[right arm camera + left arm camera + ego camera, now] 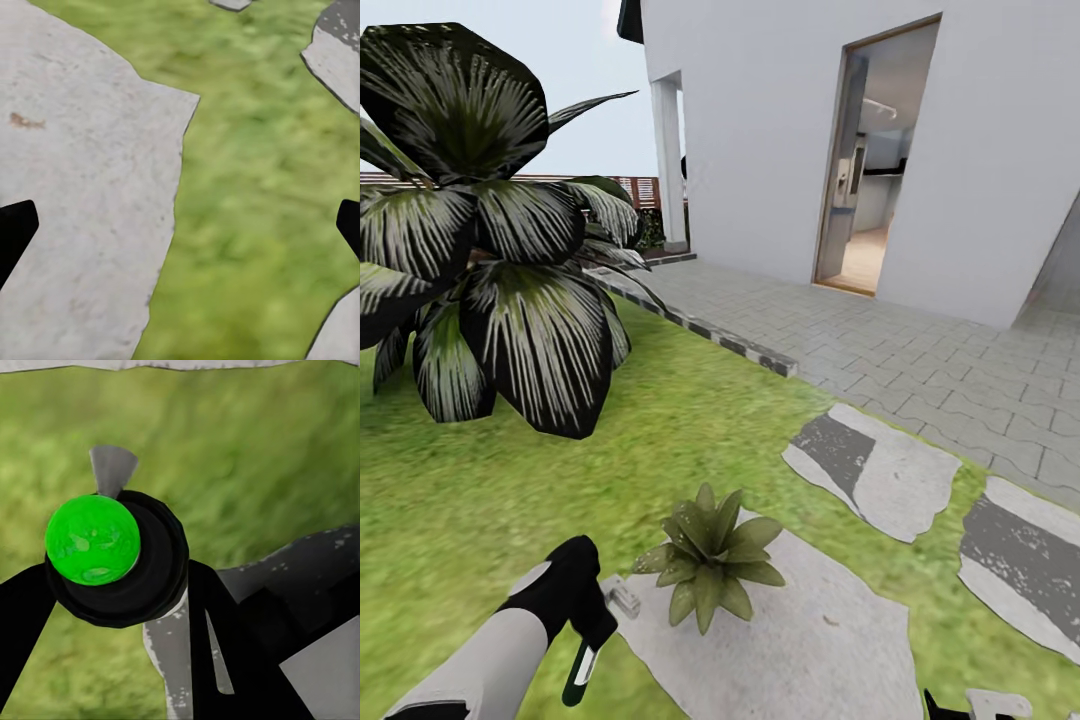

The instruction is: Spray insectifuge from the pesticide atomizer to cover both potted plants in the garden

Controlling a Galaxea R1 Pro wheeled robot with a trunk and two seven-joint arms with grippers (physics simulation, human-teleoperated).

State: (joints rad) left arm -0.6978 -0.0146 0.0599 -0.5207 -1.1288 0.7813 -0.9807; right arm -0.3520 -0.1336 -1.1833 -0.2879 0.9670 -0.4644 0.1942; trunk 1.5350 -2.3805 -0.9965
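The left gripper (112, 607) clamps the pesticide atomizer (112, 555) just beside a potted plant (708, 562), which sits at the far left edge of a pale stepping stone (830, 640) with lawn (480, 500) on its left. The right gripper (180, 225), fingertips spread wide and empty, hangs over the stone's border with the grass.

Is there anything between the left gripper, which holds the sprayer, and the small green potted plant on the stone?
Nothing visible: left gripper holds the black, green-bottomed atomizer, with only pale stone before the leafy potted plant.
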